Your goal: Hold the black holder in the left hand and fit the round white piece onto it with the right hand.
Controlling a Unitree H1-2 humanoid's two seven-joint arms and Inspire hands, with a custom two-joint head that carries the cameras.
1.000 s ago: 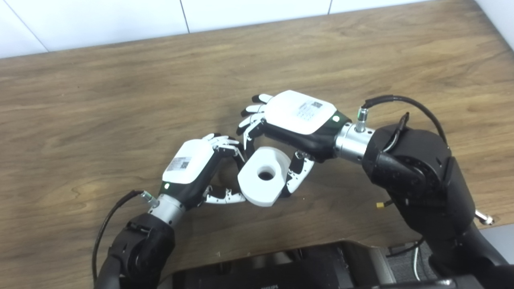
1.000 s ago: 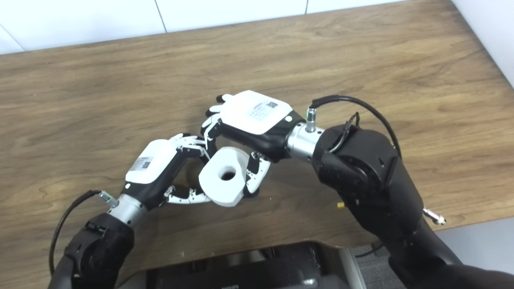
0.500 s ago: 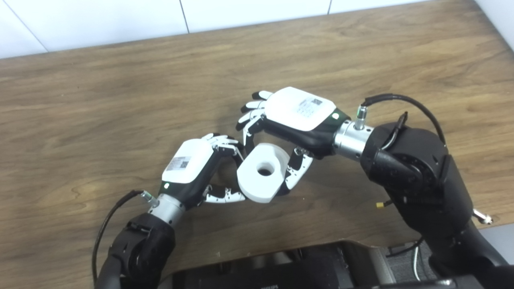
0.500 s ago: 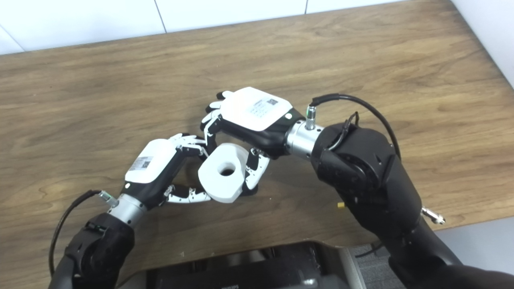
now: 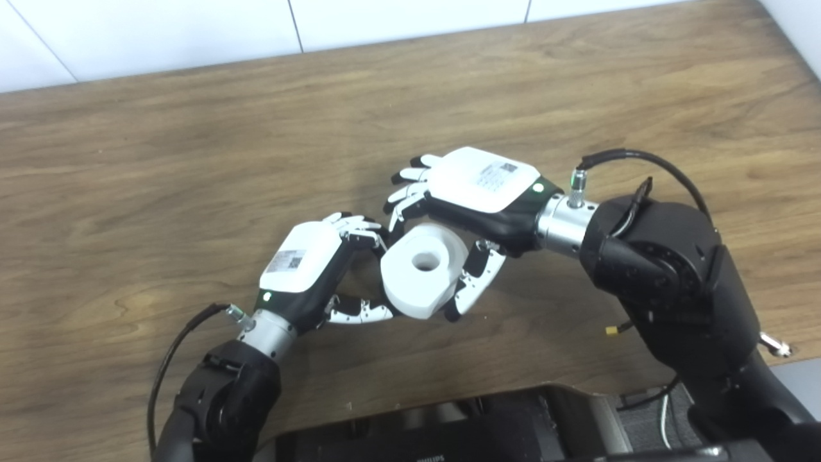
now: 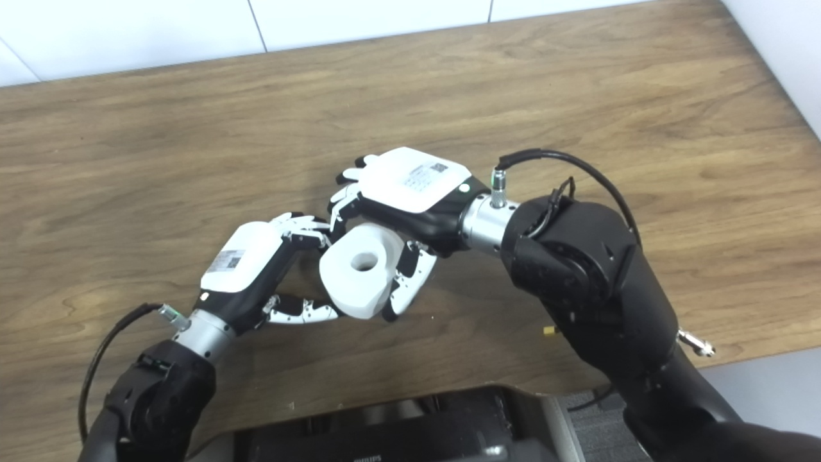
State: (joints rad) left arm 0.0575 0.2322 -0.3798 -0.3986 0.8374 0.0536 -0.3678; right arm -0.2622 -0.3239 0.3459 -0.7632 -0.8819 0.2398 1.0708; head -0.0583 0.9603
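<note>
The round white piece [image 5: 420, 273] with a centre hole is tilted, hole facing up, just above the wooden table [image 5: 192, 160]. My right hand [image 5: 478, 192] is shut on it, fingers over its far side and thumb down its right side. My left hand [image 5: 308, 263] is at the piece's left, fingers curled over the top and thumb reaching under the piece's lower left edge. The black holder [image 5: 380, 245] is almost wholly hidden behind the white piece and my left fingers; only a dark sliver shows there. The white piece presses against the left hand's fingers.
A white tiled wall [image 5: 410, 19] runs along the table's far edge. The table's right edge [image 5: 795, 58] is at the upper right. My black body housing [image 5: 449, 430] fills the bottom. A cable [image 5: 635, 160] loops over the right wrist.
My right hand has shifted a little right and turned the white piece so its hole faces more upward. Its thumb now reaches lower along the piece. The left hand has stayed put.
</note>
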